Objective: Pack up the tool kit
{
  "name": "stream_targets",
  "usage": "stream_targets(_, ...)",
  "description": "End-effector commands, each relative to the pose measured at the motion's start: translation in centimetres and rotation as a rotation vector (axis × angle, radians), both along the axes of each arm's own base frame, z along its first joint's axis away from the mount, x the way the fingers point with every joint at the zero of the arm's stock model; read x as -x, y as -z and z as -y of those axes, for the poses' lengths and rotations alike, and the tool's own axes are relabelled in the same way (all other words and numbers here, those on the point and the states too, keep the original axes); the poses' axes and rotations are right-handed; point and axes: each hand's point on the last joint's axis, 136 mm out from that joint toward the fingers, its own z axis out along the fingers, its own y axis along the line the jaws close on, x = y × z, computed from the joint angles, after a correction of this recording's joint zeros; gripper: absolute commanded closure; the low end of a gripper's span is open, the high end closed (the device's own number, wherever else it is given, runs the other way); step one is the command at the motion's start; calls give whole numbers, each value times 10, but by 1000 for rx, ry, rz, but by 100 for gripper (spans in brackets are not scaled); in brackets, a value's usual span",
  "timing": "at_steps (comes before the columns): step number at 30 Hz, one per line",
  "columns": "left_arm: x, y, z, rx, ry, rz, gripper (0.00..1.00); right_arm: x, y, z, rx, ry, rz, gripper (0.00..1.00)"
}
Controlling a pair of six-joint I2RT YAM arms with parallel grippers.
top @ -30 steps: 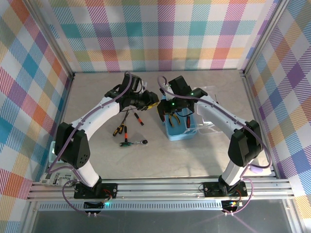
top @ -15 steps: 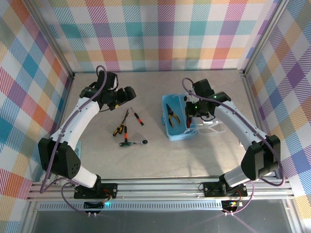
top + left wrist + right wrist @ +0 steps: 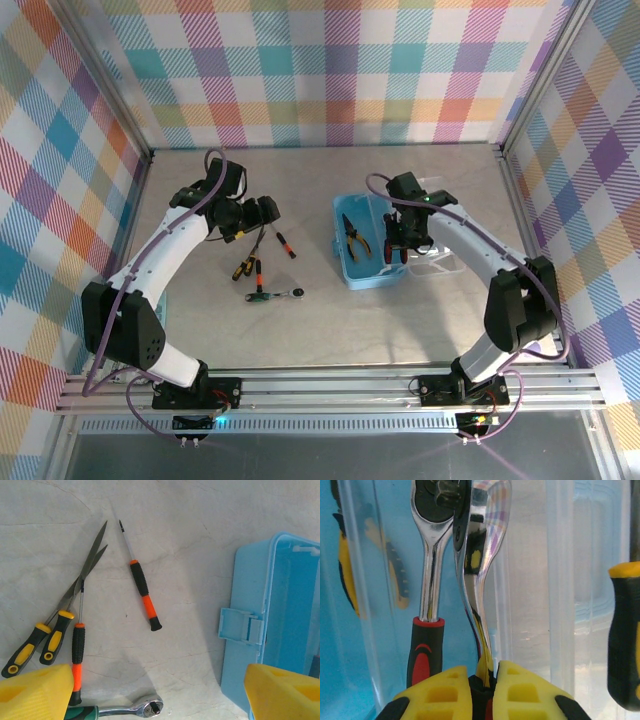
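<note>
The light-blue tool kit box [image 3: 365, 268] stands open with yellow-handled pliers [image 3: 353, 237] lying inside. My right gripper [image 3: 393, 247] hangs over the box's right part, shut on a chrome ratchet wrench [image 3: 476, 575] by its black-and-red handle. A like chrome shaft [image 3: 429, 580] shows just left of it; wrench or reflection, I cannot tell. My left gripper [image 3: 255, 215] is open above the loose tools: an orange-and-black screwdriver [image 3: 142, 592], two yellow-handled files [image 3: 65, 615], a second screwdriver [image 3: 77, 655] and a green-handled ratchet wrench [image 3: 147, 707]. The box's latch side [image 3: 245, 627] lies to their right.
A black-and-yellow handle [image 3: 622, 640] stands behind the clear wall at the right. The clear lid [image 3: 432, 262] lies open to the box's right. Plaid walls enclose the table [image 3: 330, 330] on three sides.
My left gripper drew back from the box to above the loose tools and opened wide. My right gripper shifted from the box's left end to its right part, still shut.
</note>
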Motion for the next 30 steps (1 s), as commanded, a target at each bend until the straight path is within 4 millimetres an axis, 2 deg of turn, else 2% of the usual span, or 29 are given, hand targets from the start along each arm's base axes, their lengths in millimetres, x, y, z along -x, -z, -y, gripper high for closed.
stream_targets(1, 4, -6, -3, -9, 6, 15, 12, -13, -2, 3, 36, 38, 29, 100)
stream_targets(6, 4, -7, -4, -11, 8, 13, 12, -22, 3, -1, 40, 35, 27, 100)
stream_targets(14, 3, -9, -4, -14, 7, 18, 12, -29, 6, -24, -56, -31, 20, 100)
stream_targets(19, 3, -9, -4, -15, 8, 17, 12, -30, 5, -26, -65, -44, 26, 97)
stream_targets(21, 3, -9, -4, -13, 8, 15, 12, -30, 3, -26, -62, -48, 27, 91)
stream_targets(23, 4, -8, -4, -14, 9, 13, 12, -30, 0, -25, -54, -49, 33, 70)
stream_targets(25, 4, -7, -5, -20, 9, 11, 12, -30, -5, -23, -48, -49, 43, 57)
stream_targets(30, 7, -4, -8, -39, 8, 1, 12, -28, -29, -21, -49, -65, 81, 42)
